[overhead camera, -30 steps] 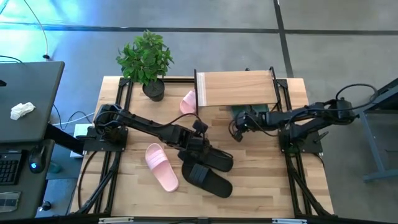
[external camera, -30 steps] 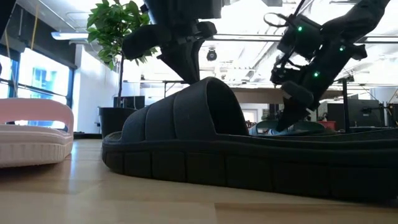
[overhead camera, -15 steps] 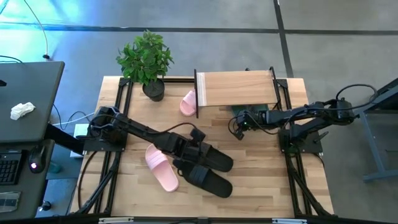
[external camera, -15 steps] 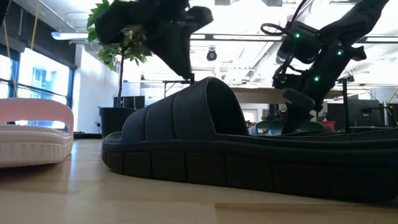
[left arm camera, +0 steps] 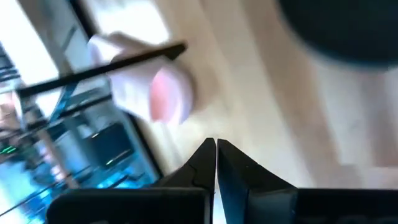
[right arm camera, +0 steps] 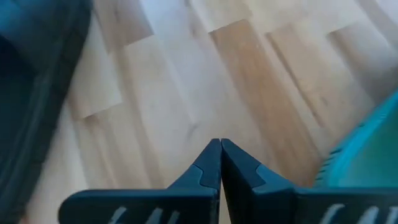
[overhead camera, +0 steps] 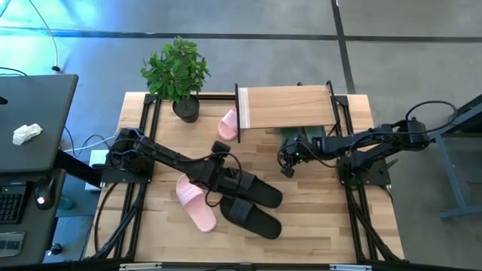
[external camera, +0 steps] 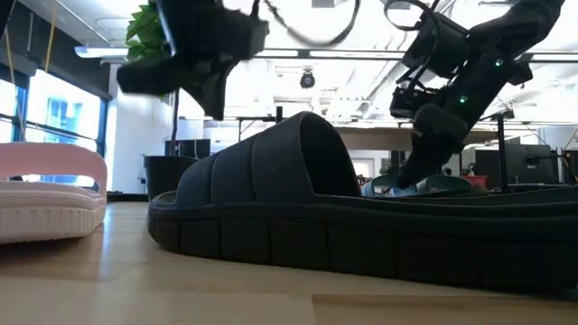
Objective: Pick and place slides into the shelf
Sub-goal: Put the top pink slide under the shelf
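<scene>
From overhead I read the wooden table [overhead camera: 316, 218] first, and I place everything against the shelf [overhead camera: 286, 108] standing at its far edge, board bare on top. Only this view gives me the full count I can make out: one pale pink slide [overhead camera: 228, 124] tipped against the shelf's left end, a second pink slide [overhead camera: 195, 201] well in front of it toward the near left, two black slides [overhead camera: 251, 203] lying side by side in front of the shelf near the table's middle, and a patch of teal slide [overhead camera: 295, 136] tucked under the shelf's front edge. The potted plant [overhead camera: 178, 74] sits just left of the shelf. The low camera hides much of that behind one black slide filling its middle and right, though it shows the teal one lying flat beyond it. My left gripper [overhead camera: 220, 153] hangs between the pink slide in front and the black pair; its wrist camera shows the fingertips [left arm camera: 205, 160] pressed together on nothing. My right gripper [overhead camera: 285, 170] sits just in front of the shelf by the teal slide, fingertips [right arm camera: 214, 163] likewise pressed together and empty, with what I take to be a teal edge blurred beside them.
</scene>
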Motion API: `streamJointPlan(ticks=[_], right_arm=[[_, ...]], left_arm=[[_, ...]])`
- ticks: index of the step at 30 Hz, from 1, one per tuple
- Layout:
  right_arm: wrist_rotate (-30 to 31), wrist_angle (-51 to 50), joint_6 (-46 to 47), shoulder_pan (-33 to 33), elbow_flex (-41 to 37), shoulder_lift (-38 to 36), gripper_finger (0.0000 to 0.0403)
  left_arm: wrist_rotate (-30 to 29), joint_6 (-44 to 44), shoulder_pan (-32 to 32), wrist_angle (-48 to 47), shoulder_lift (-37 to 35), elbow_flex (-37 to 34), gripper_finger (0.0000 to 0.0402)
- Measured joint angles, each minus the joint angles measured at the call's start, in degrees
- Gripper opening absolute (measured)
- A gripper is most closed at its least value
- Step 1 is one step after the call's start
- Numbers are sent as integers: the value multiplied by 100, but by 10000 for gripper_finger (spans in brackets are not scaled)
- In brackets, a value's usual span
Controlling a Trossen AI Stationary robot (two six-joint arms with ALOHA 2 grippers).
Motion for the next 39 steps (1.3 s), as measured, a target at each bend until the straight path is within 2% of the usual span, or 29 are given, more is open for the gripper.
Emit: streamJointPlan(ticks=[5, 8, 14, 17, 19, 25, 28, 31, 34, 39], right_arm=[[-12, -48, -32, 228, 0, 0, 0], [-12, -48, -140, 363, 0, 0, 0], [3, -38, -145, 531, 0, 0, 0], [7, -42, -145, 551, 0, 0, 0], [8, -35, -145, 549, 0, 0, 0], [65, -21, -221, 549, 0, 0, 0], [69, 14, -300, 549, 0, 0, 0], [69, 50, -347, 549, 0, 0, 0], [69, 52, -363, 549, 0, 0, 0], [113, 92, -488, 549, 0, 0, 0]], left_arm=[[-553, -71, 173, 591, -430, -1126, 5], [-607, 44, 433, 1557, -932, -1986, 5], [231, 1693, 1100, 4585, -2000, -3688, 5], [531, 2694, 1454, 5929, -2347, -4246, 5], [691, 3154, 1683, 6488, -2393, -4433, 5], [1941, 4018, 2266, 6709, -2235, -4499, 5], [2197, 4216, 2421, 6798, -2215, -4488, 16], [2230, 4242, 2540, 6775, -2209, -4490, 54], [2127, 4306, 2585, 6779, -2209, -4490, 110], [1902, 4867, 2576, 6796, -2209, -4490, 196]])
